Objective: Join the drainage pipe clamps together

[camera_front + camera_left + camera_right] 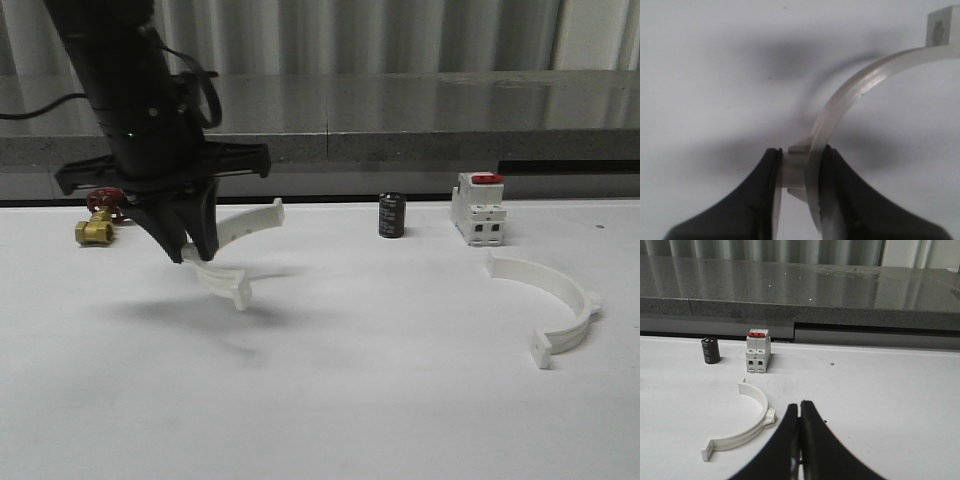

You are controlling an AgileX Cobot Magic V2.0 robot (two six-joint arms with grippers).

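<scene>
My left gripper (pixel 195 248) is shut on one white half-ring drainage pipe clamp (pixel 240 238) and holds it a little above the table at the left. In the left wrist view the black fingers (pixel 840 200) pinch the clamp (pixel 850 95) across its band and outer lug, and its flat end tab points away. The other clamp (pixel 555 295) lies flat on the table at the right. It also lies (pixel 747 422) ahead of and below my right gripper (pixel 800 407), which is shut with nothing between its fingers.
A white breaker with a red top (pixel 477 208) and a small black cylinder (pixel 391 215) stand at the back. A brass valve with a red handle (pixel 100 218) sits at the back left. A grey ledge (pixel 400 145) borders the white table (pixel 350 400).
</scene>
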